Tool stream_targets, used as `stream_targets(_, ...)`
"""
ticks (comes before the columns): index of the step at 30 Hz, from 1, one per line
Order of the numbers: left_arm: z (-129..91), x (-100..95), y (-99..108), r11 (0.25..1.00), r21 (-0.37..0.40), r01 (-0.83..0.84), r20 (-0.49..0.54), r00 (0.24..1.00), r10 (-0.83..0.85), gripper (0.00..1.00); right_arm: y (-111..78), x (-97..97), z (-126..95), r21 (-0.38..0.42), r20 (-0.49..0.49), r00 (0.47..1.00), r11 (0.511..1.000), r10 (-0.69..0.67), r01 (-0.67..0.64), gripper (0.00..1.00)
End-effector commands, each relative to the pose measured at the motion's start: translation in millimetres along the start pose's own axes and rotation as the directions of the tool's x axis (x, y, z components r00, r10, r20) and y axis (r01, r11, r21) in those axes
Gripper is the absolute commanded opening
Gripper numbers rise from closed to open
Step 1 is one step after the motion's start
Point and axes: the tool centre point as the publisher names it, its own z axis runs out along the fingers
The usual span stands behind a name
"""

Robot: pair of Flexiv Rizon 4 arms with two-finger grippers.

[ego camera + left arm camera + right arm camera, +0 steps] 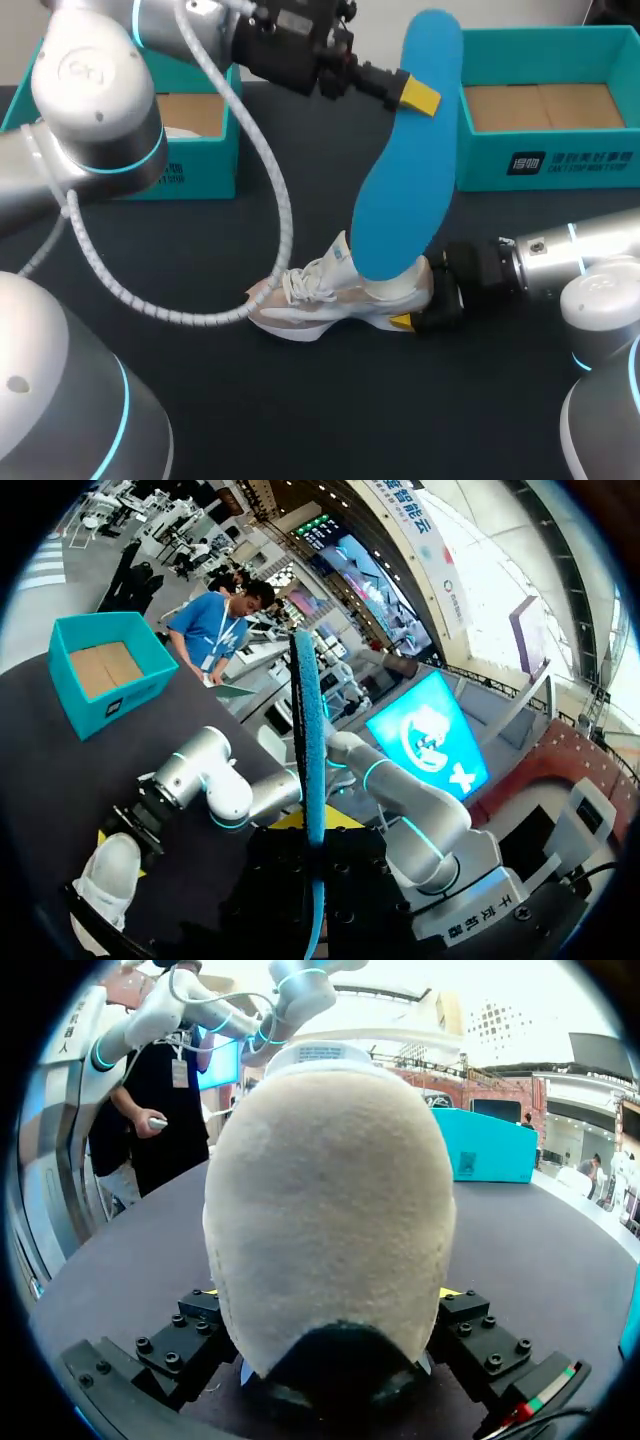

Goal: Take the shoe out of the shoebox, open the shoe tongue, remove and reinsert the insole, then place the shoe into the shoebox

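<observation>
A dark tabletop, with two open teal cardboard shoeboxes at its back. In the middle lies a white and beige lace-up sneaker, toe toward my left, its heel clamped between the fingers of the right gripper. The left gripper pinches a long blue foam insole near its upper end. The insole stands almost upright, its lower end well above the sneaker, so the left arm alone would likely work along that axis

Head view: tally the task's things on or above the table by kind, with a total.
teal boxes: 2
shoe: 1
blue insole: 1
Total: 4
</observation>
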Motion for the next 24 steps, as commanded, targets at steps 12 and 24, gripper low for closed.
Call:
stream_targets(12, -0.7, -9.9, -2.5, 1.000, -0.008, 0.014, -0.063, 0.998, -0.014, 0.00, -1.2, -0.4, 0.6, 0.003, 0.001, 1.000, 1.000, 0.001, -0.001, 0.00)
stream_targets(24, -21.2, 16.6, 9.6, 0.982, 0.106, 0.156, -0.064, 0.987, -0.150, 0.00, -1.2, -0.4, 0.6, 0.003, 0.001, 1.000, 1.000, 0.001, -0.001, 0.00)
